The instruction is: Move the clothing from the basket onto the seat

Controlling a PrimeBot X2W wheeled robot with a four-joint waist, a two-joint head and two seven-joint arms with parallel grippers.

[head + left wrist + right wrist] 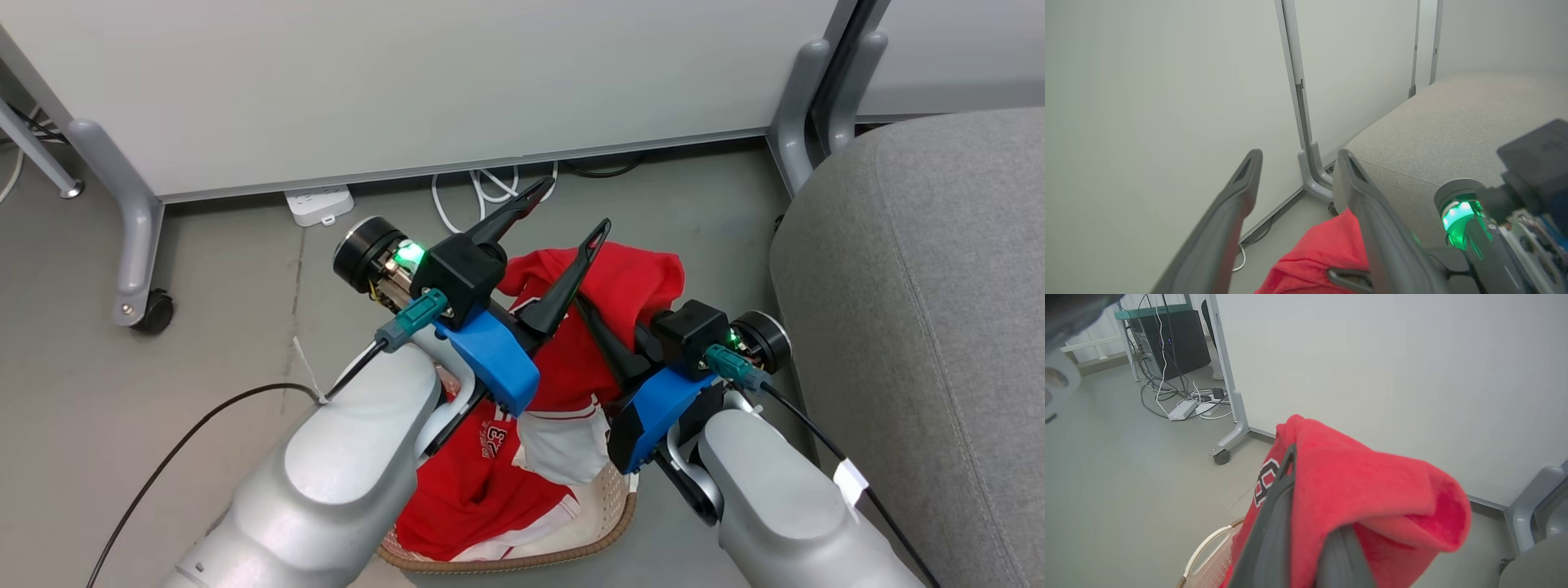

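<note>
We see the left gripper (571, 208) with its two fingers wide apart and nothing between them, above the basket (608, 523). The right gripper (600, 335) is closed on a fold of the red clothing (633, 282) and holds it lifted over the basket, with the cloth draped around its fingers. The rest of the clothing lies in the basket, which stands on the floor (204, 343) near the grey seat (922, 286).
</note>
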